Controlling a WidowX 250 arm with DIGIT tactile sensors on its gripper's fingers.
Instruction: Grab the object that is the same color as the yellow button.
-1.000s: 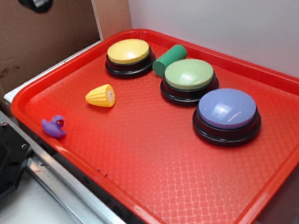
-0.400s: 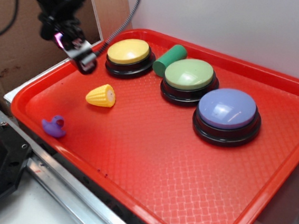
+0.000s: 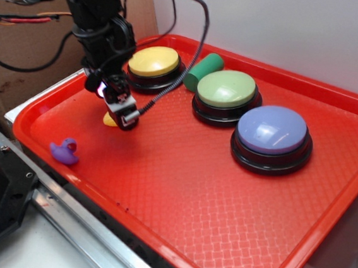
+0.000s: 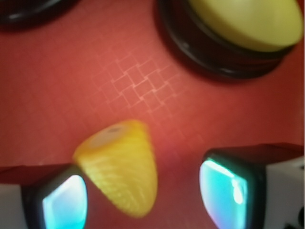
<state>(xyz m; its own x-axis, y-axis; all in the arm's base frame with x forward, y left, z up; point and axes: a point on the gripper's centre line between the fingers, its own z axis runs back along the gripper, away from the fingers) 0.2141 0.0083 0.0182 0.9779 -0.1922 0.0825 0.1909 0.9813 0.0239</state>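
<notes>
The gripper (image 4: 145, 193) hangs wide open and empty over the yellow corn piece (image 4: 120, 167), which lies on its side, tapered end toward the wrist camera.

The gripper (image 4: 143, 193) hangs low over the corn piece (image 4: 121, 171), fingers (image 4: 64, 200) spread apart around it.

Bright even light, wrist view blurred
</notes>
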